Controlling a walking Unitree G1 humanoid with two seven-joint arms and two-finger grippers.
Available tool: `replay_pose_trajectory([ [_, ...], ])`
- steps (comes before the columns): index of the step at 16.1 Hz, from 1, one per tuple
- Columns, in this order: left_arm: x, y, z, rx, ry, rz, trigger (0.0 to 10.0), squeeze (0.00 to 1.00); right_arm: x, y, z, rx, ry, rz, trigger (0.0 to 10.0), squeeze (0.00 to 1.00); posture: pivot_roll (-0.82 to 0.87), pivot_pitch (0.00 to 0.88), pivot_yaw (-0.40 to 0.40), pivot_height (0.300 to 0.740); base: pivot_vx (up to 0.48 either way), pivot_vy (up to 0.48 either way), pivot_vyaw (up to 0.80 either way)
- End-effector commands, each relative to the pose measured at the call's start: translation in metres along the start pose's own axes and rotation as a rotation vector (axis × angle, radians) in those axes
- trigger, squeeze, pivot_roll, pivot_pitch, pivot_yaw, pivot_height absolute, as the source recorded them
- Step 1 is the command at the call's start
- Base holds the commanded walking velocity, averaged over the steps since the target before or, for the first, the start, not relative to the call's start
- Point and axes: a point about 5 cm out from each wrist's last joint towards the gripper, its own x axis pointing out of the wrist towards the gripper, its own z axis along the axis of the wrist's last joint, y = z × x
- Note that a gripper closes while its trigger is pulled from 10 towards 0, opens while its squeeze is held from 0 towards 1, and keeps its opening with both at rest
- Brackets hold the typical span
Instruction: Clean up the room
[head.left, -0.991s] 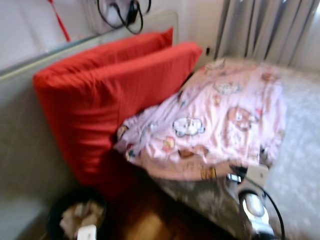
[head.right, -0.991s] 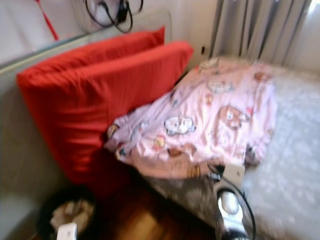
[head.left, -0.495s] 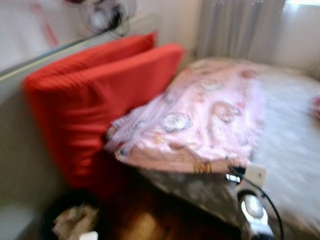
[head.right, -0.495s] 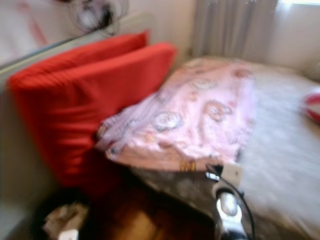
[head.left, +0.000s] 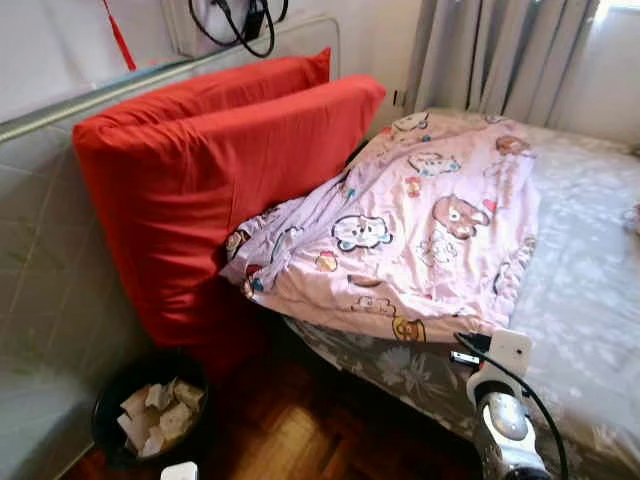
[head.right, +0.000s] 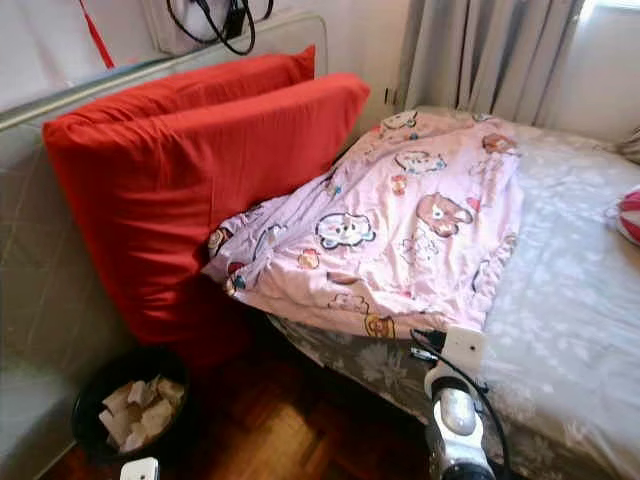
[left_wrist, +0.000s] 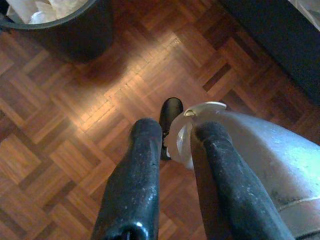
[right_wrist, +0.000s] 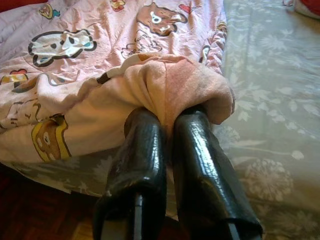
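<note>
Right gripper (right_wrist: 167, 130) pinches corner of pink cartoon blanket (head.left: 410, 230), heaped on bed (head.left: 590, 260) against red pillows (head.left: 220, 170). Soft, light, floppy; corner grip suits dragging flat. Left gripper (left_wrist: 172, 135) idle over floor, fingers narrowly parted, empty.

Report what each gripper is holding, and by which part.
The right gripper pinches a bunched fold at the pink blanket's near edge. The left gripper holds nothing, hanging over the floor.
</note>
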Motion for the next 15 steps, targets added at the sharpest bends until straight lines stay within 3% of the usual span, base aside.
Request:
replay_pose_trajectory([
  [1,0.0,0.003,0.001,0.024,-0.002,0.001,10.0,0.0,-0.001,0.001,-0.002,-0.003,0.013,0.006,10.0,0.0,0.11,0.0,0.026,0.74,0.0,0.0,0.0],
  [4,0.0,0.001,0.001,0.034,-0.001,-0.006,10.0,0.0,-0.003,0.002,-0.013,-0.042,0.09,0.01,10.0,0.0,0.11,0.0,0.026,0.74,0.0,0.0,0.0],
  [7,0.001,-0.001,0.003,0.04,-0.003,-0.011,10.0,0.0,-0.011,-0.002,-0.035,-0.09,0.251,0.0,10.0,0.0,0.11,0.0,0.025,0.74,0.0,0.0,0.0],
  [10,0.002,-0.003,0.004,0.047,-0.007,-0.016,10.0,0.0,-0.022,-0.016,-0.057,-0.022,0.392,-0.087,10.0,0.0,0.11,0.0,0.024,0.74,0.0,0.0,0.0],
  [12,0.002,-0.003,0.004,0.052,-0.003,-0.019,10.0,0.0,-0.027,-0.024,-0.065,-0.027,0.452,-0.117,10.0,0.0,0.11,0.0,0.025,0.74,0.0,0.0,0.0],
  [15,0.002,-0.004,0.004,0.062,0.003,-0.025,10.0,0.0,-0.035,-0.023,-0.077,-0.067,0.543,-0.076,10.0,0.0,0.11,0.0,0.026,0.74,0.0,0.0,0.0],
])
